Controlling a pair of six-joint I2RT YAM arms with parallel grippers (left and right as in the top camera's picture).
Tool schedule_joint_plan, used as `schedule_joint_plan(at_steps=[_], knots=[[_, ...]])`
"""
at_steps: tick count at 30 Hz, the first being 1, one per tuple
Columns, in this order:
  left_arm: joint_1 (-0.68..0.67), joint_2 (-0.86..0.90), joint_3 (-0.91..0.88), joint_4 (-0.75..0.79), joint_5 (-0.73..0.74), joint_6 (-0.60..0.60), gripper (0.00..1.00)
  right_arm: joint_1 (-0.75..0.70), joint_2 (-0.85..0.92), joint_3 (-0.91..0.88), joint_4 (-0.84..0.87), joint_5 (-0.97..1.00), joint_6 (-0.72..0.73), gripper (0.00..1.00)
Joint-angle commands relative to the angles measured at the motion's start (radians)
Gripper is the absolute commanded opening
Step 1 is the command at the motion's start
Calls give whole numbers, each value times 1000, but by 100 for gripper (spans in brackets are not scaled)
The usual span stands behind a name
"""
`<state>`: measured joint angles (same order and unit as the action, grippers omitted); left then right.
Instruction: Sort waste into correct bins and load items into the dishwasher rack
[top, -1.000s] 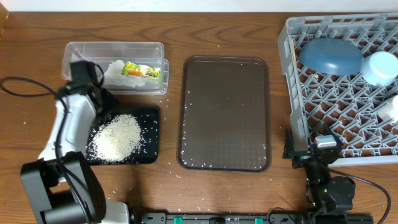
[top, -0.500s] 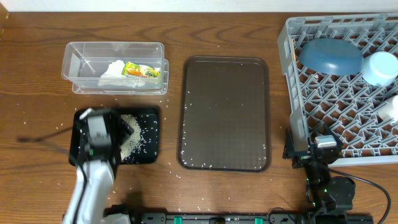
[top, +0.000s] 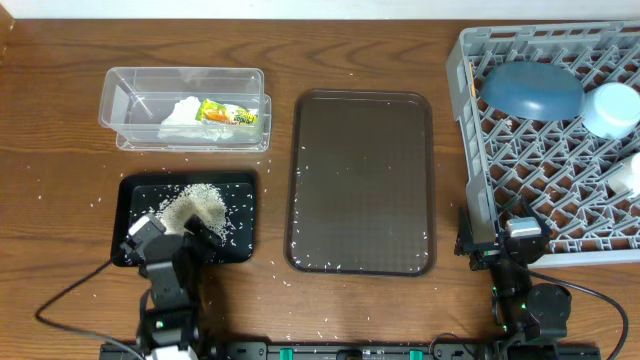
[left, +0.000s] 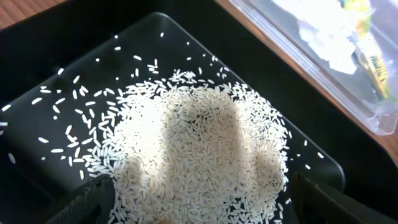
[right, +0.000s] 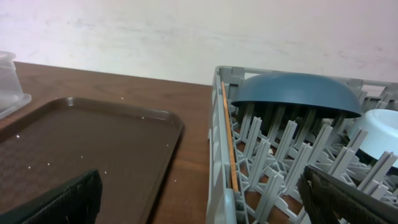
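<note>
A pile of white rice (top: 195, 207) (left: 193, 155) lies in the shallow black tray (top: 240, 190) (left: 74, 56). My left gripper (top: 172, 235) (left: 202, 202) is open and empty low over the near side of the rice. The clear tub (top: 130, 85) (left: 323, 74) holds the white tissue (top: 180, 113) (left: 323, 40) and the yellow-green wrapper (top: 228, 114) (left: 367, 46). The grey rack (top: 520, 150) (right: 217, 155) holds the dark-blue dish (top: 530, 90) (right: 295, 93), the light-blue bowl (top: 612, 108) (right: 376, 134), the white cup (top: 628, 175) and a chopstick (right: 229, 140). My right gripper (top: 505, 240) (right: 199, 199) is open and empty at the rack's front left corner.
A dark brown serving tray (top: 360, 180) (right: 74, 143) with a few stray grains lies between the bins and the rack. Scattered rice grains lie on the wooden table around the black tray. A cable runs from the left arm across the front left of the table.
My left arm has pulled back from the clear tub, over the black tray, toward the table's front edge. The right arm has not moved.
</note>
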<state>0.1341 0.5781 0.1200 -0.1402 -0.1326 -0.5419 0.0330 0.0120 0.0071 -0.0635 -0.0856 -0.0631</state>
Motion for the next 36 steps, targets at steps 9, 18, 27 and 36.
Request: schedule_joint_plan(at_steps=[9, 18, 27, 36], knots=[[-3, -273, -116, 69, 126, 108, 92, -11, -3, -2, -5, 6, -13, 99], [-20, -412, -116, 71, 149, 119, 92, -11, -3, -2, -5, 6, -13, 99], [-139, -576, -116, 76, 148, 279, 92, -11, -3, -2, -5, 6, -13, 99], [-150, -576, -116, 70, 144, 280, 92, -11, -3, -2, -5, 6, -13, 99]])
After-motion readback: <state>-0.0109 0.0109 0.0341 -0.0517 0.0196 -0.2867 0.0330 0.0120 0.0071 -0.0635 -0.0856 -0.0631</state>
